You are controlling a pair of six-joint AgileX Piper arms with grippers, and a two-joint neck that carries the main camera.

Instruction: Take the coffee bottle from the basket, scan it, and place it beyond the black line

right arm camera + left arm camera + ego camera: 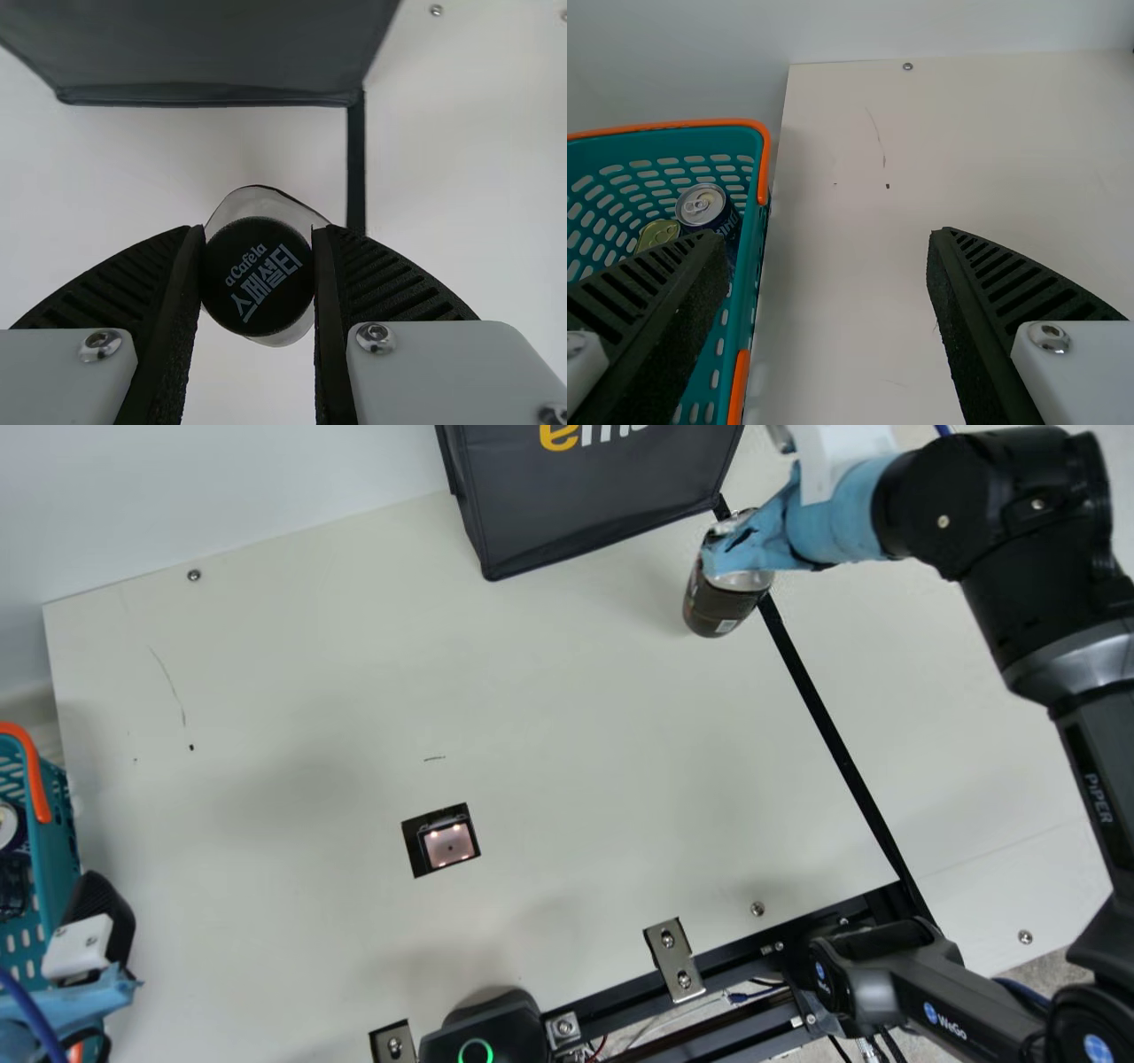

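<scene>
Coffee bottle [722,607] sits grasped in the right gripper [749,549], its black cap [257,276] pinched between the two ribbed fingers. In the main view it shows right by the black line [824,717], mostly on the scanner's side, near the dark bag [585,505]; whether its base touches the table [310,691] I cannot tell. The scanner [449,844] glows pinkish, well apart from the bottle. The left gripper [111,983] is released, fingers spread wide, at the edge of the teal basket [64,841], which holds a dark blue can [704,208] and a gold-topped can [658,233]
</scene>
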